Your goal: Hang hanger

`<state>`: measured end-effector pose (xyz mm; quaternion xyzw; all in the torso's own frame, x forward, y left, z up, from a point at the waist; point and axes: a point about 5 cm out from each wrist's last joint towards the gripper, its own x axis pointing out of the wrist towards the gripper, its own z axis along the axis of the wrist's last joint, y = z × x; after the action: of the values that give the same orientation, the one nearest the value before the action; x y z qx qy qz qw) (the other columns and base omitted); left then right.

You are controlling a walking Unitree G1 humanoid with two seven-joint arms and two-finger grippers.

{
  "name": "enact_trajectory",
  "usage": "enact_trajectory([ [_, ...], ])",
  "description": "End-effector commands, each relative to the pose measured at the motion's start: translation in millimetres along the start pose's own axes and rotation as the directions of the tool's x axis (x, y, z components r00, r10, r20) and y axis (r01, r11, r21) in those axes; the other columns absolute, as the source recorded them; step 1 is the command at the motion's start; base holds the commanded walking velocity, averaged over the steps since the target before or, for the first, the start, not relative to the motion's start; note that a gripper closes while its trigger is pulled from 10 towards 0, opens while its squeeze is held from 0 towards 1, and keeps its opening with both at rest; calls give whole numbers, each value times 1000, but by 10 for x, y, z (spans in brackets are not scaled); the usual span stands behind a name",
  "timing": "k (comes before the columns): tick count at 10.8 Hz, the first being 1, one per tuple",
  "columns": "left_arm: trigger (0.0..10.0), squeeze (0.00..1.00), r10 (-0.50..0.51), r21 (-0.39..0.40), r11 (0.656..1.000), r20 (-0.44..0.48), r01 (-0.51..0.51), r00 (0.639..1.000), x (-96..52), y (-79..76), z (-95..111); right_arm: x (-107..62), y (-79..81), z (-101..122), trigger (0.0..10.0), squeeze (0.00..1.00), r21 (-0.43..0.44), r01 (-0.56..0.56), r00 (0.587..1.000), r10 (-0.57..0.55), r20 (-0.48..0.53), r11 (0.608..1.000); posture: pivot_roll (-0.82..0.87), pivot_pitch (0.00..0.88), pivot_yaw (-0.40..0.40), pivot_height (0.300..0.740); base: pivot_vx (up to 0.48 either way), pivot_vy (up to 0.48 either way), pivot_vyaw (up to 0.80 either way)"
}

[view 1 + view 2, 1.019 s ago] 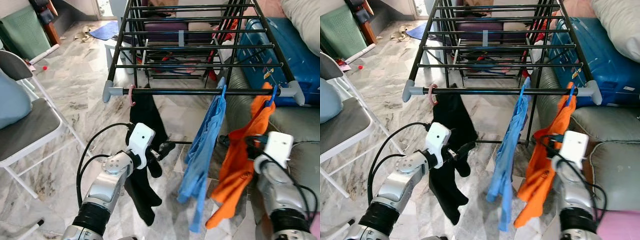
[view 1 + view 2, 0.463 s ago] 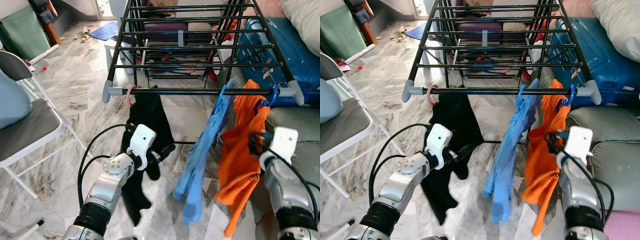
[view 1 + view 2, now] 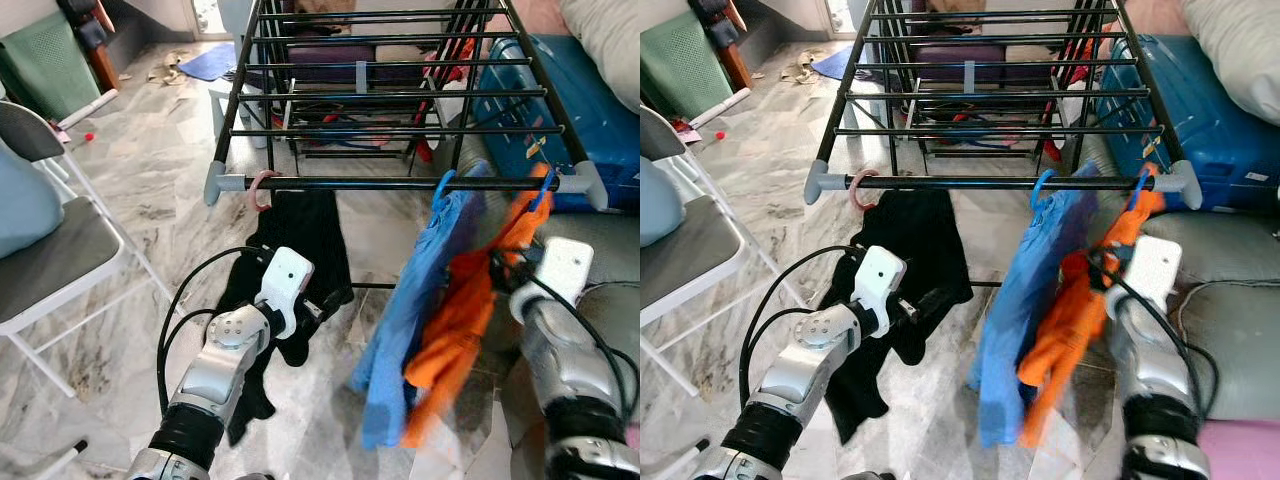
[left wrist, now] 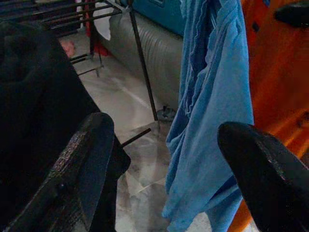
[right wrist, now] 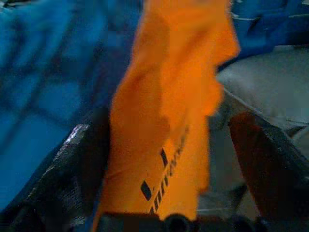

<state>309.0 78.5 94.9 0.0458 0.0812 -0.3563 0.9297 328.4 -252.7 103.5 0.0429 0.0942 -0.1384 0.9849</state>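
A black drying rack stands in front of me, and three hangers hook over its front bar (image 3: 380, 183). A pink hanger (image 3: 260, 188) carries a black garment (image 3: 305, 235). A blue hanger (image 3: 442, 183) carries a blue shirt (image 3: 405, 310). Another blue hanger (image 3: 543, 190) carries an orange shirt (image 3: 455, 335), which looks blurred. My left gripper (image 4: 169, 159) is open beside the black garment's lower edge and holds nothing. My right gripper (image 5: 171, 164) is open, with the orange shirt (image 5: 169, 121) hanging between its spread fingers.
A grey folding chair (image 3: 50, 250) stands at the left. A blue suitcase (image 3: 590, 110) lies on a grey sofa (image 3: 600, 240) at the right, close to my right arm. Bags and clutter sit under the rack. Marble floor (image 3: 160, 180) lies open at the left front.
The orange and blue shirts have swung leftward, and the black garment has also swung left. My right gripper has risen a little; the left arm has hardly moved.
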Motion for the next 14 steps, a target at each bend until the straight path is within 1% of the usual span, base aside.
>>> enact_trajectory([
  [1, 10000, 0, 1, 10, 1000, -15, 0, 1000, 12, 4, -13, 9, 49, 12, 0, 0, 15, -14, 1000, 14, 0, 1000, 57, 83, 27, 740, 0, 0, 0],
  [2, 10000, 0, 0, 10, 1000, -17, 0, 1000, 13, -1, -16, 3, 62, -7, 706, 0, 11, -17, 1000, 17, -7, 1000, 58, 83, 23, 740, 0, 0, 0],
  [3, 10000, 0, 2, 10, 1000, -18, -1, 1000, 14, -4, -18, -13, 56, -29, 2196, 0, 0, -22, 1000, 22, -15, 1000, 58, 84, 22, 740, 0, 0, 0],
  [4, 10000, 0, 3, 11, 1000, -23, -3, 1000, 7, -3, -33, -52, -4, -70, 2588, 0, -15, -16, 999, 16, -28, 1000, 56, 84, 22, 740, 0, 0, 0],
  [5, 10000, 0, 3, 10, 1000, -26, -3, 1000, 7, -6, -40, -85, -72, -102, 4706, 0, -25, -4, 999, 3, -40, 1000, 52, 84, 23, 740, 0, 0, 0],
  [6, 10000, 0, 1, 11, 1000, -27, -1, 1000, 12, -10, -40, -143, -199, -148, 10000, 0, -34, 28, 998, -30, -57, 999, 50, 83, 24, 740, 0, 0, 0],
  [7, 10000, 0, -1, 11, 1000, -29, 1, 1000, 19, -13, -41, -185, -284, -160, 10000, 0, -39, 53, 997, -55, -58, 998, 44, 82, 27, 740, 0, 0, 0],
  [8, 10000, 0, -6, 12, 1000, -29, 6, 1000, 28, -20, -40, -249, -412, -176, 10000, 0, -52, 82, 995, -85, -58, 995, 41, 82, 32, 740, 0, 0, 0],
  [9, 10000, 0, -7, 13, 1000, -30, 8, 1000, 33, -19, -40, -279, -480, -173, 10000, 259, -51, 95, 994, -98, -55, 994, 39, 82, 35, 740, 0, 0, 0],
  [10, 10000, 0, -11, 16, 1000, -32, 11, 999, 40, -22, -41, -306, -545, -152, 10000, 1000, -56, 101, 993, -104, -48, 993, 38, 82, 41, 740, 0, 0, 0],
  [11, 10000, 0, -15, 19, 1000, -35, 15, 999, 45, -25, -43, -312, -601, -104, 10000, 1000, -83, 109, 993, -111, -30, 991, 37, 81, 44, 740, 0, 0, 0],
  [12, 10000, 0, -18, 25, 999, -41, 19, 999, 48, -23, -47, -291, -596, -20, 10000, 1000, -86, 66, 998, -65, 7, 994, 37, 80, 49, 740, 0, 0, 0],
  [13, 10000, 0, -19, 29, 999, -44, 21, 999, 53, -16, -49, -258, -559, 32, 10000, 698, -93, 23, 1000, -21, 22, 995, 39, 80, 52, 740, 0, 0, 0],
  [14, 10000, 0, -21, 34, 999, -45, 23, 999, 57, -19, -48, -207, -526, 86, 10000, 35, -96, -18, 999, 21, 30, 995, 42, 78, 51, 740, 0, 0, 0],
])
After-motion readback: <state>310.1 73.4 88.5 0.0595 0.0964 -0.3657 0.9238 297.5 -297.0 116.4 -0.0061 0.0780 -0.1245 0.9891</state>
